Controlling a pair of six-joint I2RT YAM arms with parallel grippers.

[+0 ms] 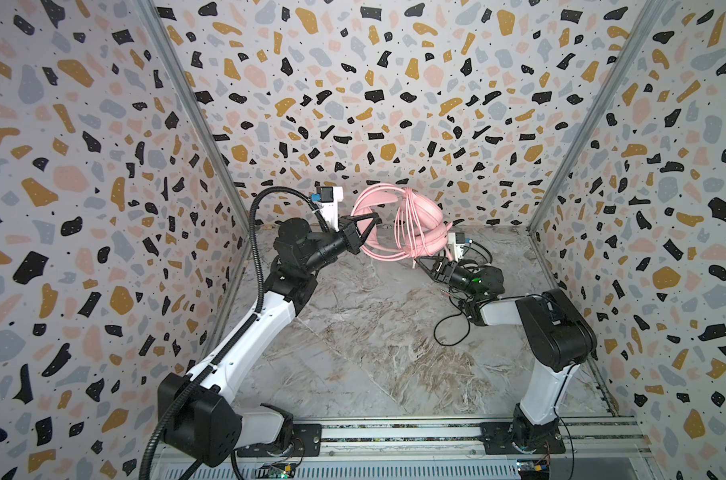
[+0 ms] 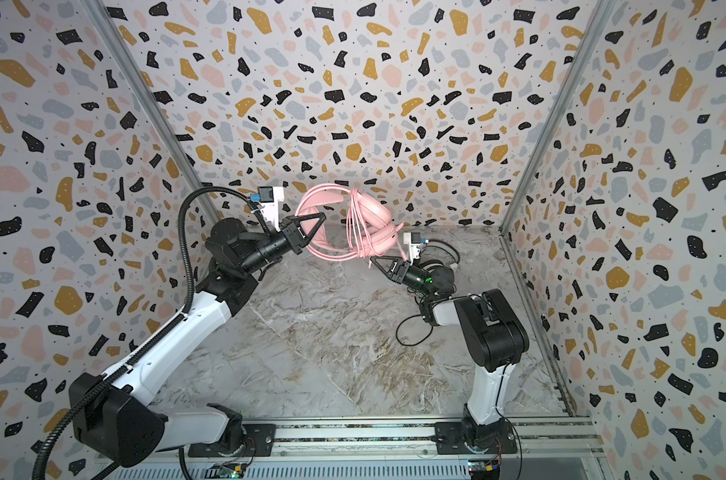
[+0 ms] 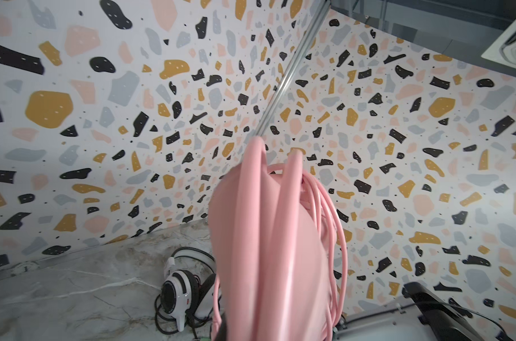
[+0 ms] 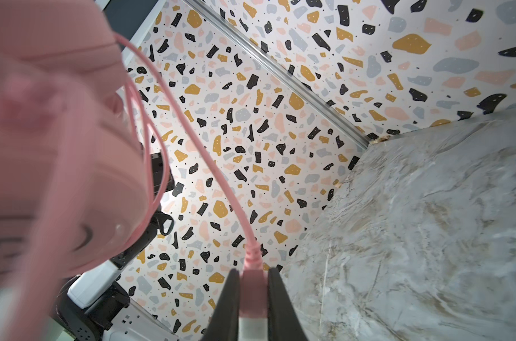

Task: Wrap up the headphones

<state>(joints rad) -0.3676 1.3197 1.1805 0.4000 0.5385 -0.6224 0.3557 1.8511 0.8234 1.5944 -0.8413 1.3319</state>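
You are holding the all-pink plastic over-ear headset (image 1: pixel 423 210) aloft over the far edge of the grey marbled surface (image 1: pixel 373 340), left end effector (image 1: pixel 374 219) clamping its headband, while your right end effector (image 1: pixel 422 261) is pinching the pink cord's plug (image 4: pixel 252 295) just below the earcups.

Both top views look down from above the front rail (image 1: pixel 394 434), sharing the whole scene. Wrist views sit close to the pink headset (image 3: pixel 268 251), facing walls (image 3: pixel 103 118).
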